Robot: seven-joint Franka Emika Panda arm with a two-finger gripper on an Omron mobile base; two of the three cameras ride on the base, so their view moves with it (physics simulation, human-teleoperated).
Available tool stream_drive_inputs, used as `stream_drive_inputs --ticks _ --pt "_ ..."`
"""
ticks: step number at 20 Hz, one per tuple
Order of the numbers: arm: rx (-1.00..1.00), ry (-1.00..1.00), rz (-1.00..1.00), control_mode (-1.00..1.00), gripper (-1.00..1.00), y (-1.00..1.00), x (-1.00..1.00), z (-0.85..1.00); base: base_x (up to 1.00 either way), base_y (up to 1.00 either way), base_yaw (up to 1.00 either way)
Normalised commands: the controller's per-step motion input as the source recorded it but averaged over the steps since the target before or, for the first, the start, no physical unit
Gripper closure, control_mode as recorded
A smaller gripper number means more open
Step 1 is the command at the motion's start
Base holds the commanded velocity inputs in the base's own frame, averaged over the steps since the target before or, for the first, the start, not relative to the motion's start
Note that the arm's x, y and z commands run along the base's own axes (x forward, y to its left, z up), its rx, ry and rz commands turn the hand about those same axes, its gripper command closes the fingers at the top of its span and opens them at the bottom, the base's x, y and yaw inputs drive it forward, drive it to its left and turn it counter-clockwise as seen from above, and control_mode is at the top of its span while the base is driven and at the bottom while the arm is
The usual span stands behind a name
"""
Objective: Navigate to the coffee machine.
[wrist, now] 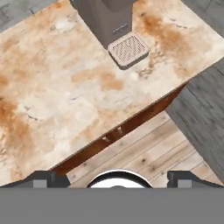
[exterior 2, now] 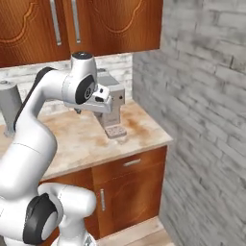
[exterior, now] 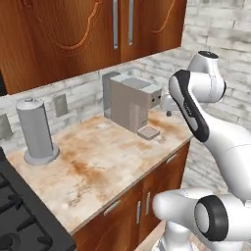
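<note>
The coffee machine [exterior: 130, 102] is a boxy grey upright unit at the back right of the counter, with a small square grated drip tray [exterior: 148, 132] at its foot. In the right base view the coffee machine [exterior 2: 114, 106] stands just behind my hand. The hand view looks down on its body [wrist: 107, 17] and on the tray [wrist: 128, 50] at the top. My gripper [wrist: 113, 179] hovers above the counter's front edge, open, its fingertips [wrist: 43, 179] far apart with nothing between them.
A plain grey cylinder [exterior: 35, 130] on a round base stands at the left of the marbled counter [exterior: 98, 162]. A black stove [exterior: 24, 215] adjoins the counter's left end. Wooden upper cabinets [exterior: 73, 29] hang overhead. A grey brick wall [exterior 2: 206, 120] closes the right side.
</note>
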Motion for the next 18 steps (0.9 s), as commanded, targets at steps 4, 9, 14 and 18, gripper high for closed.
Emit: stream_drive_inputs --ticks 4,9,14,18 --pt "0.0 0.0 0.0 1.0 -1.0 0.0 0.0 0.0 0.34 -0.63 0.66" --pt "0.0 0.0 0.0 1.0 -1.0 0.0 0.0 0.0 0.4 -0.76 0.56" --pt "0.0 0.0 0.0 1.0 -1.0 0.0 0.0 0.0 0.4 -0.95 0.35" --pt "0.0 0.0 0.0 1.0 -1.0 0.0 0.0 0.0 0.92 -0.57 0.3"
